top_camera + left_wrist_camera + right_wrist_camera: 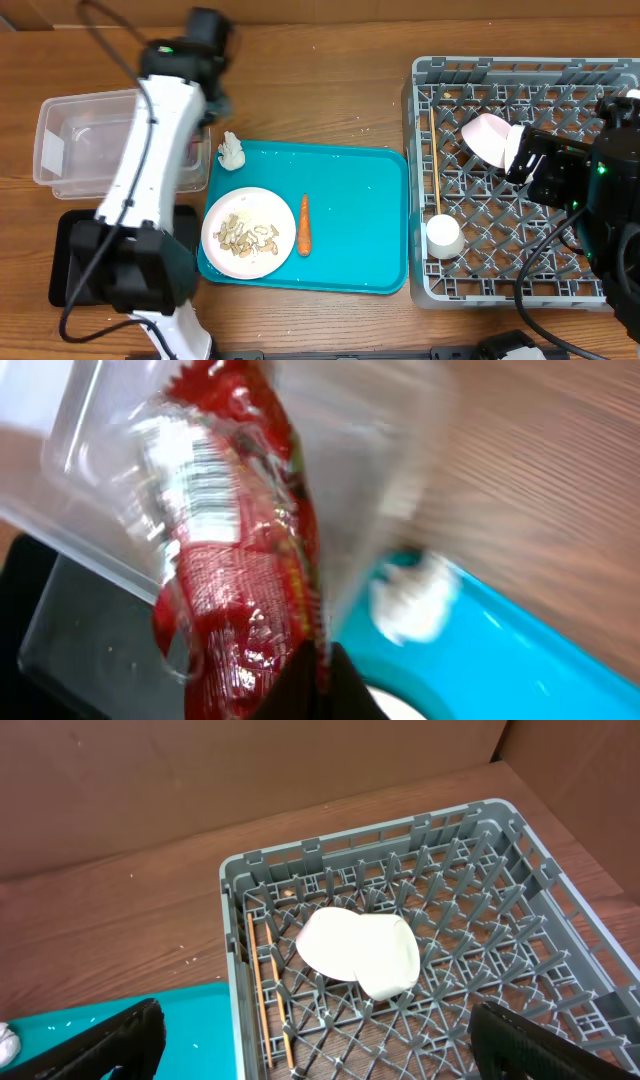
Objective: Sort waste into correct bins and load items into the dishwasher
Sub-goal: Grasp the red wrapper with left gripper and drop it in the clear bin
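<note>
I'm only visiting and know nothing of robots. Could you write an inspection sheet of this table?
Surface: wooden table.
Job's things: red wrapper at clear tub; black tray; scraps on plate and carrot on teal tray; tissue at its corner; bowl, cup, chopsticks in grey rack.
Clutter: nothing seen.
Claws: left claw blurred, nearly shut; right claw open over rack.
Cables: black cables loop above table and rack.
Surroundings: brown panel behind table.

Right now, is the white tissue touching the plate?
Apart. The overhead view shows a strip of bare teal tray between the tissue, at the tray's far left corner, and the plate.
</note>
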